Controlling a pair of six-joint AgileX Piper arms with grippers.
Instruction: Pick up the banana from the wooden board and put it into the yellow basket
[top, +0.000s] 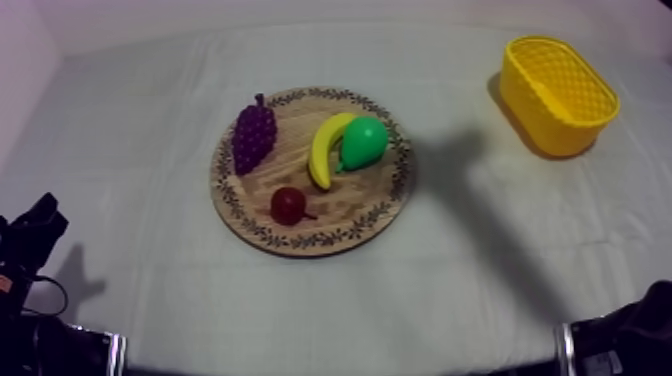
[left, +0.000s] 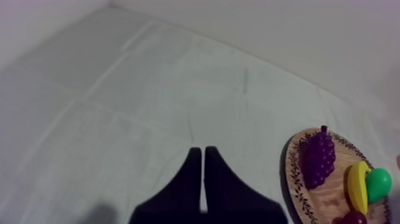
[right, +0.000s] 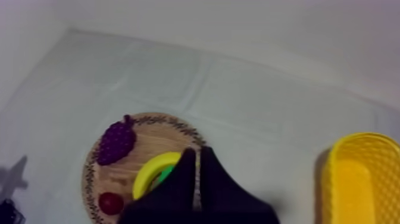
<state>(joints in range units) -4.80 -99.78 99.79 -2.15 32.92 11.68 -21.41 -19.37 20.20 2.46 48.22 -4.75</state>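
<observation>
The banana (top: 325, 150) lies on the wooden board (top: 310, 243), nestled against the pear (top: 362, 143), so its outer curve seems the freer side to grasp. The yellow basket (top: 545, 125) stands well apart on the bench. The left end effector (left: 203, 152) and right end effector (right: 198, 152) are clenched, empty.

banana (top: 322, 150): yellow, curved, lying flat on its side, right there on the wooden board, just right of the middle, one tip toward the far rim and one toward the near rim
wooden board (top: 350, 205): round, pale wood, dark leafy pattern round the rim, flat at the table's middle
yellow basket (top: 545, 125): oval, lattice walls, upright, mouth up, far right of the table, well apart from the board
</observation>
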